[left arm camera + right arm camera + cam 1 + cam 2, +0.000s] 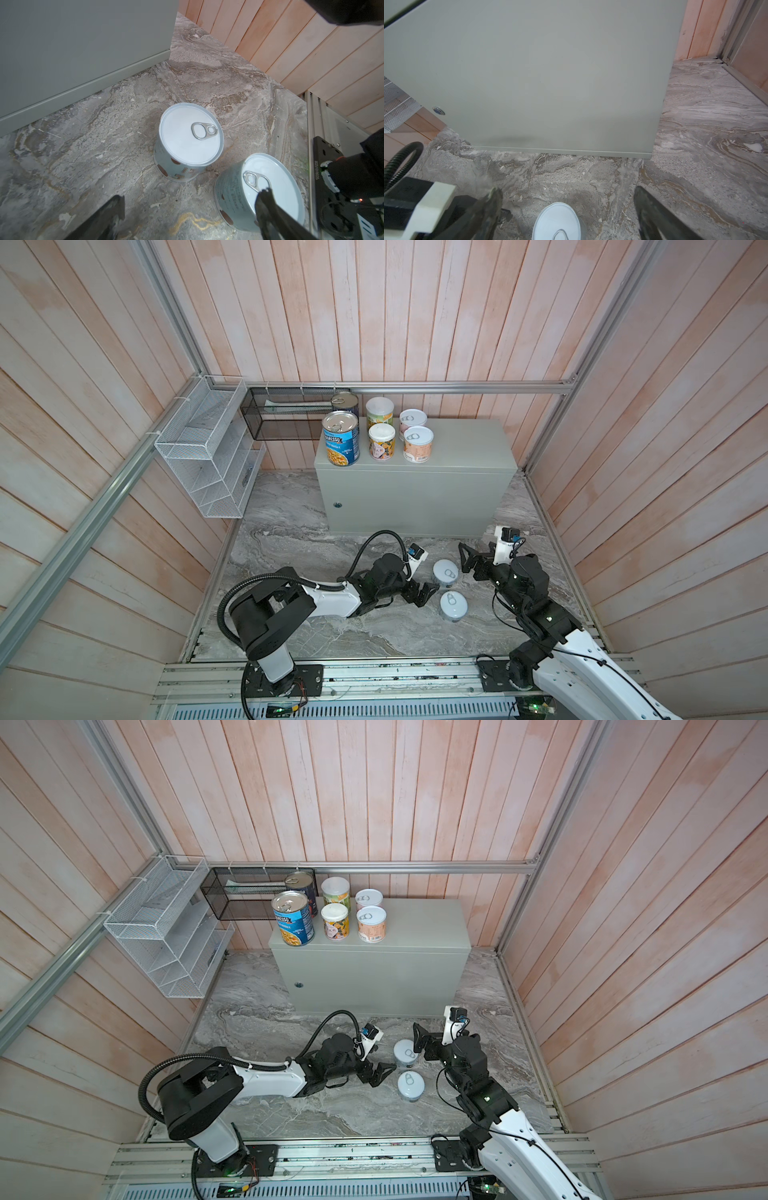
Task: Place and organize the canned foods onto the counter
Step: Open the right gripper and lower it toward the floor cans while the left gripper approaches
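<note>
You can pass freely over the right half of the grey-green metal box's flat top (469,443); a cluster of six upright cans (381,441) fills its left. On the grey marble floor (299,547), two short white-lidded cans (445,571) stand near each other, with a narrow gap between them.

a short can (405,1052) stands between the left gripper (383,1074) and right gripper (417,1040), both apparently open.

Only text I can actually read is "OGRESSO" on the blue can (340,443), far left on the counter (469,448).
</note>
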Controlling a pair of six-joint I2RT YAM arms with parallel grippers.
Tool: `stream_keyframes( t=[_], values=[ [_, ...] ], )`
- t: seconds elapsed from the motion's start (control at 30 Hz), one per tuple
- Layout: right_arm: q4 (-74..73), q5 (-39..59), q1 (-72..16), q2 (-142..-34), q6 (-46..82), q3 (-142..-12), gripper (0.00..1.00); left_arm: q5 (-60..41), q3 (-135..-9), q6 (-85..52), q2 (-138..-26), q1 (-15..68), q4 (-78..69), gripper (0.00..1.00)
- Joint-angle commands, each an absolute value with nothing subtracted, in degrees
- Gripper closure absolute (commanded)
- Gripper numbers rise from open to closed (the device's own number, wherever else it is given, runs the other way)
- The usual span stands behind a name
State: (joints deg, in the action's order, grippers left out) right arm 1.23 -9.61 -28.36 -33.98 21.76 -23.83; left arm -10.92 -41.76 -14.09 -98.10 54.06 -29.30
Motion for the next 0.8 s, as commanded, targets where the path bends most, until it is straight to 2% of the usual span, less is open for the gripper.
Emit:
stream_keyframes(
  t=[0.0,0.33,0.77],
  values=[
    [0.19,-10.98,-28.00,-31.98,22.72,-23.19,0.02,-11.51,-44.30,-16.35,-100.01,54.23,-29.11,0.00],
    [1.50,-13.06,-27.60,-28.02,21.56,-22.51,0.02,-11.66,-50.46,-12.99,-104.68,57.06,-24.29,0.00],
    [2.42,-13.09,-27.26,-25.93,20.92,-21.82,0.02,-6.59,-56.25,-13.16,-108.63,58.28,-18.56,0.02]
  ],
)
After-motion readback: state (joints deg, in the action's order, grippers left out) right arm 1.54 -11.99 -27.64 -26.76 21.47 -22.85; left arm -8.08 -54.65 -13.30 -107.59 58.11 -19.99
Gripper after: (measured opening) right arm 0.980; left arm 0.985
